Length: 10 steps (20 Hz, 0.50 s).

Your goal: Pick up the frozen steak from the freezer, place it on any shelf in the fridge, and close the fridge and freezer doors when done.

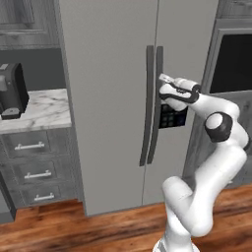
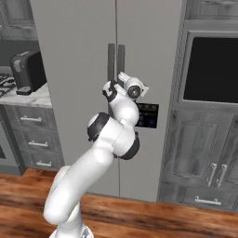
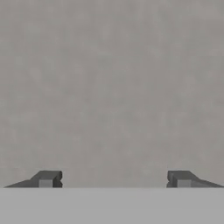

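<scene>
two tall grey doors are standing shut side by side, the wider fridge door on the left and the narrower freezer door on the right, so whatever is sitting inside either compartment is hidden, the frozen steak included; its whereabouts cannot be told. two long dark bar handles are running down along the seam between the doors, and a dark dispenser panel is showing on the freezer door, partly covered by the arm in the left base view. the gripper is reaching up beside the top of the right handle, pressing close to the freezer door; whether it is touching is hard to make out. in the hand view the two dark fingertips are sitting wide apart with nothing between them, facing a plain grey surface. a marble counter is lying to the left with a dark appliance on it, cut off at the edge, above grey drawers. a dark oven window is showing to the right.
</scene>
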{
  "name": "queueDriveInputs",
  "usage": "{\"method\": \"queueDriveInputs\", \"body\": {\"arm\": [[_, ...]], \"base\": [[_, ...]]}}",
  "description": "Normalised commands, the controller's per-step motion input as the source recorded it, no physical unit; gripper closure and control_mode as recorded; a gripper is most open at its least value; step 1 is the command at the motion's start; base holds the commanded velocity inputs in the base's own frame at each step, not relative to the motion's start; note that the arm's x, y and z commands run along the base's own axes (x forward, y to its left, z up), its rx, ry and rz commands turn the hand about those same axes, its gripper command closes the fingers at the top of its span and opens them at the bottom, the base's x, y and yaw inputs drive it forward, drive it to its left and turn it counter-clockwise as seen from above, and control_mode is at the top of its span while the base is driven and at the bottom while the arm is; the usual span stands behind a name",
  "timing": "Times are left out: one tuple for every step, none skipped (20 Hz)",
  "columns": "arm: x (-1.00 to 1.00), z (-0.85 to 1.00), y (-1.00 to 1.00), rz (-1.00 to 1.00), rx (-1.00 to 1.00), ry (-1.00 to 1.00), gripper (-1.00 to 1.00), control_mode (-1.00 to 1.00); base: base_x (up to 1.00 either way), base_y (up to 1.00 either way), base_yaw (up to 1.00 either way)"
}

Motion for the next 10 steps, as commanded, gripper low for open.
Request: {"method": "queueDriveInputs", "body": {"arm": [[0.0, 0.0, 0.0, 0.0, 0.0, 0.0, -1.0, -1.0], [0.0, 0.0, 0.0, 0.0, 0.0, 0.0, -1.0, -1.0], [0.0, 0.0, 0.0, 0.0, 0.0, 0.0, -1.0, -1.0], [0.0, 0.0, 0.0, 0.0, 0.0, 0.0, -1.0, -1.0], [0.0, 0.0, 0.0, 0.0, 0.0, 0.0, -1.0, -1.0], [0.0, 0.0, 0.0, 0.0, 0.0, 0.0, -1.0, -1.0], [0.0, 0.0, 0.0, 0.0, 0.0, 0.0, -1.0, -1.0], [0.0, 0.0, 0.0, 0.0, 0.0, 0.0, -1.0, -1.0], [0.0, 0.0, 0.0, 0.0, 0.0, 0.0, -1.0, -1.0], [0.0, 0.0, 0.0, 0.0, 0.0, 0.01, -1.0, -1.0]], "base": [[0.0, 0.0, 0.0], [0.0, 0.0, 0.0], [0.0, 0.0, 0.0], [0.0, 0.0, 0.0], [0.0, 0.0, 0.0], [0.0, 0.0, 0.0], [0.0, 0.0, 0.0], [0.0, 0.0, 0.0], [0.0, 0.0, 0.0], [0.0, 0.0, 0.0]]}}
